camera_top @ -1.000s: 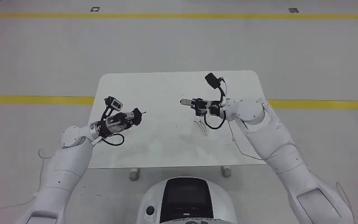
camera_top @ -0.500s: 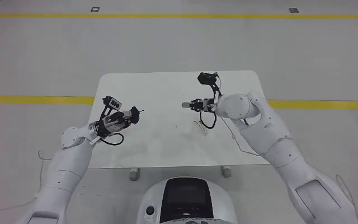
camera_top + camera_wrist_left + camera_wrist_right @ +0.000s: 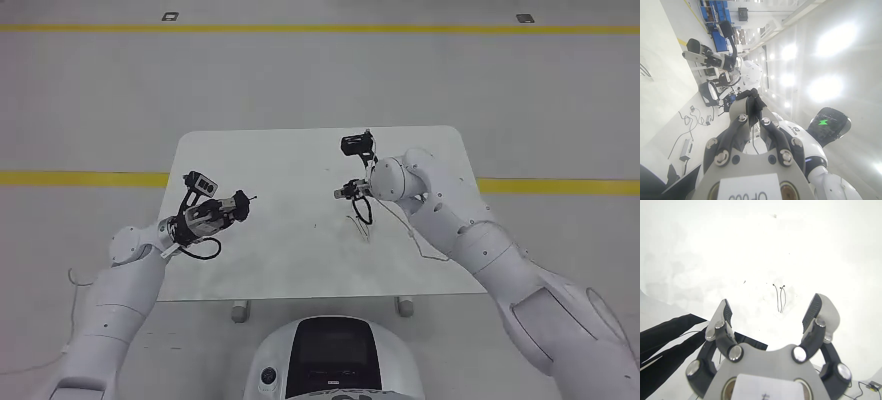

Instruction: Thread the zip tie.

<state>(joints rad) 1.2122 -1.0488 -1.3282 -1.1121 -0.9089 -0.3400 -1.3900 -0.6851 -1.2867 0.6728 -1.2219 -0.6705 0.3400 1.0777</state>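
Zip ties [image 3: 780, 298] lie side by side on the white table [image 3: 280, 160], just ahead of the right gripper [image 3: 771, 305], whose jaws stand wide apart and hold nothing. The left gripper [image 3: 754, 106], raised over the table's left part, is clamped on a small black piece [image 3: 750, 93] (too bunched to identify).

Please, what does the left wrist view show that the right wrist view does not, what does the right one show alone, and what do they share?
The left wrist view adds the left claw, shut on a small black piece, perhaps a zip tie end. The right wrist view adds the loose zip ties seen whole, lying side by side on the white table ahead of the claw. Both share the right claw, open above that table; the left wrist view sees it from farther off.
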